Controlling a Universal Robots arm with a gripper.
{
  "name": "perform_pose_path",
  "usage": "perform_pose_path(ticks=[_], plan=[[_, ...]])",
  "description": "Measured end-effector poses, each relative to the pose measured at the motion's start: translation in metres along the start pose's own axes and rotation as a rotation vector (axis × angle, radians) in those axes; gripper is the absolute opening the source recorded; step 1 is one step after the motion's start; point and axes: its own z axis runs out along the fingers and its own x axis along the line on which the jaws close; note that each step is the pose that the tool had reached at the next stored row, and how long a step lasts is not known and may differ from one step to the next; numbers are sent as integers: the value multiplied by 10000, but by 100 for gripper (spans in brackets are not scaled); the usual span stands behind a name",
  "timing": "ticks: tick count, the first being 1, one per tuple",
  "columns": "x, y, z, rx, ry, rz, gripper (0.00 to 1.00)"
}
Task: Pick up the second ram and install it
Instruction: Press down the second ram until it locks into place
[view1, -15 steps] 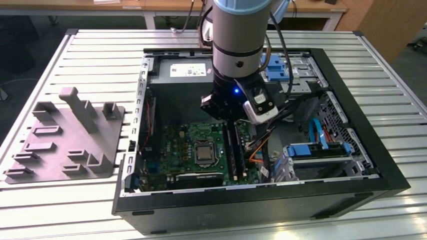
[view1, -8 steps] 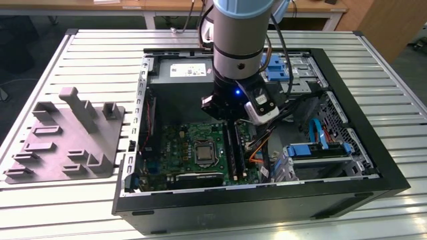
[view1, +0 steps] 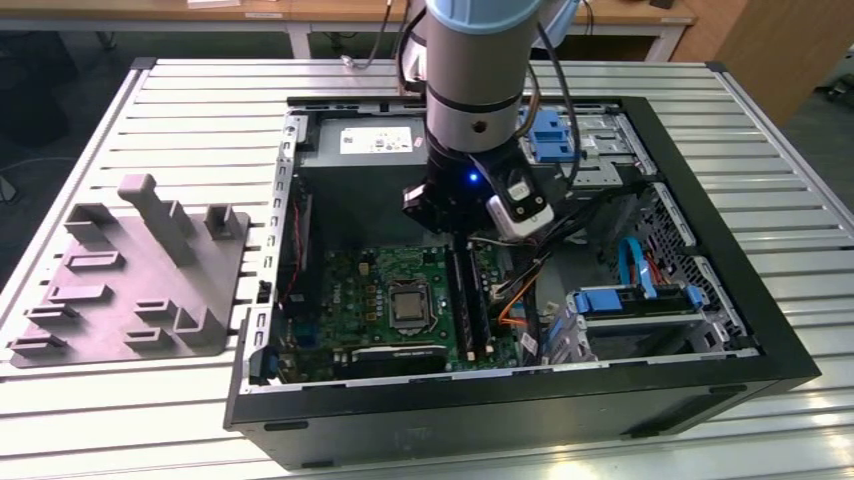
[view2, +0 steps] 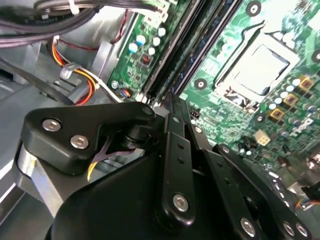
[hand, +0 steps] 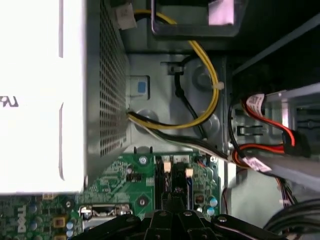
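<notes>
The arm (view1: 470, 90) reaches down into the open case (view1: 534, 400), which lies on its side on the slatted surface (view1: 200, 110) so the board faces up and is easy to reach from above. The gripper (view1: 461, 225) hangs low over the green board (view1: 360, 300), right above the long memory slots.

In the exterior view a thin dark stick, the second ram (view1: 463, 290), runs along the slots just under the gripper, beside the square chip socket (view1: 404, 303). It looks lined up with a slot, and I think it is sitting in or on it, but I cannot tell if it is pushed all the way in. Another dark strip lies just beside it; that may be the first stick or an empty slot.

In the second wrist view the black gripper links (view2: 175, 165) come to a narrow tip pointing at the slots (view2: 185, 45). The jaws look drawn close together there, shut with nothing between them, so they do not clamp the ram, but I cannot tell if they rest on its edge.

The grey fixture (view1: 134, 280) stands on the surface at the exterior view's left, right beside the case. No dark stick is seen on it.

In the first wrist view, yellow wires (hand: 210, 85) loop near the case wall, away from the slots.
</notes>
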Motion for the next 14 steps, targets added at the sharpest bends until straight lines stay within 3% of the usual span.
perform_pose_path(ticks=[4, 14], plan=[[3, 23, 58, -2, -1, 0, 11], [6, 26, 96, 2, 1, 0, 11]])
